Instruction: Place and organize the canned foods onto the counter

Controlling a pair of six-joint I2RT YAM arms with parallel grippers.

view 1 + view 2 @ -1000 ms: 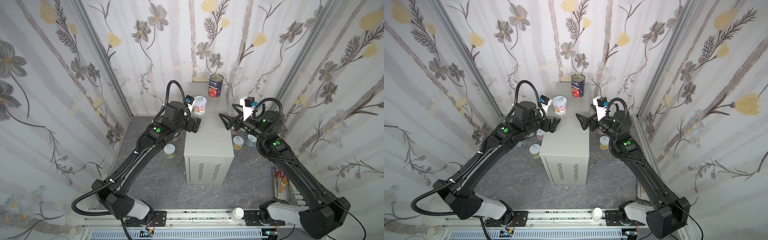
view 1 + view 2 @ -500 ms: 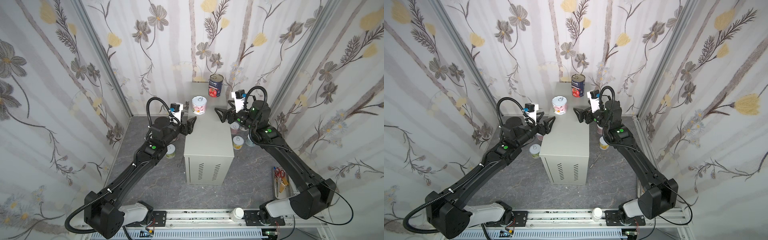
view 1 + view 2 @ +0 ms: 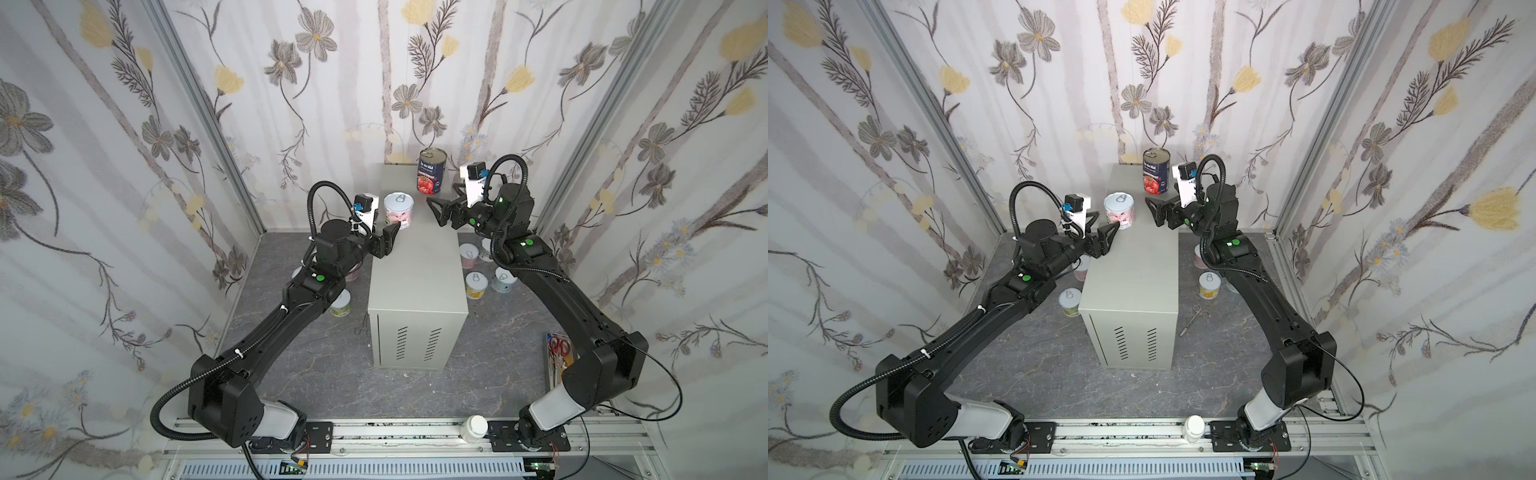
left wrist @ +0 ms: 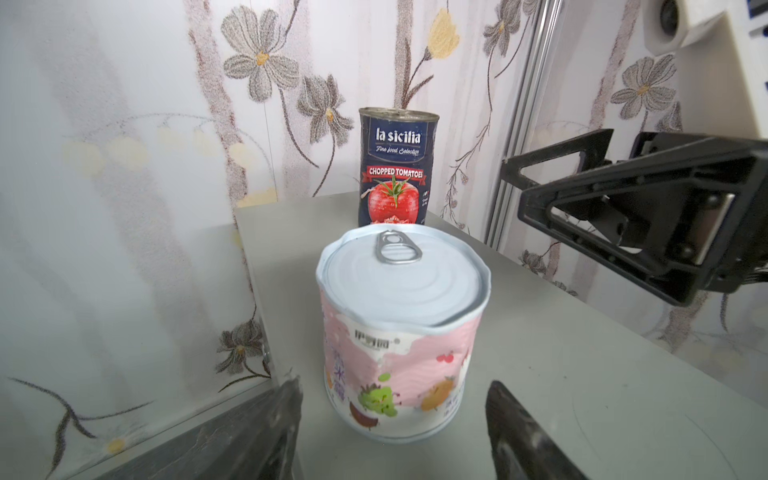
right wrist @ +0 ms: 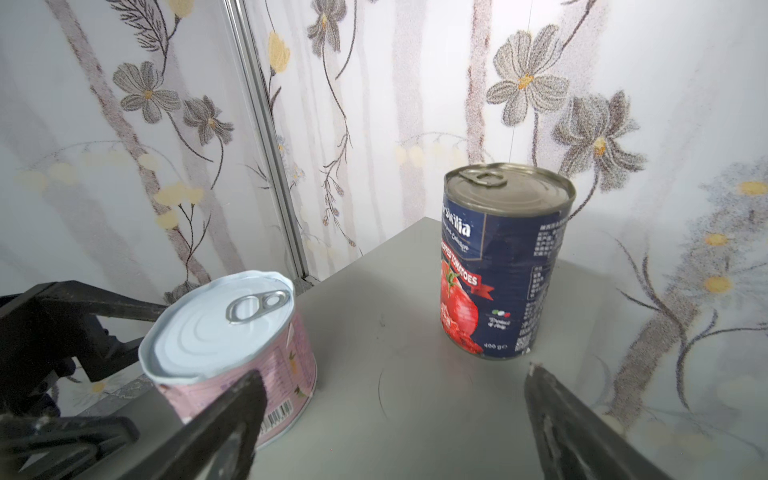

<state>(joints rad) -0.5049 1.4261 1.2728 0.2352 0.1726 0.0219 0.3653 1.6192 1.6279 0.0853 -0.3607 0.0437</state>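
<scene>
Pink can (image 3: 398,210) stands upright on the bench (image 3: 419,274), w/ the taller tomato can (image 3: 431,172) behind it at the back edge; neither has shifted vs. a sec ago, so two look placed. Left end effector (image 3: 390,240) is released & empty, fingers apart just short of the pink can, wrist now about as high & edged nearer. Right end effector (image 3: 435,212), also released & empty, has swung nearer the tomato can; other cans, e.g. a yellow-green can (image 3: 476,284), wait on the floor (image 3: 415,395); prob. a left grip on the pink can next.
</scene>
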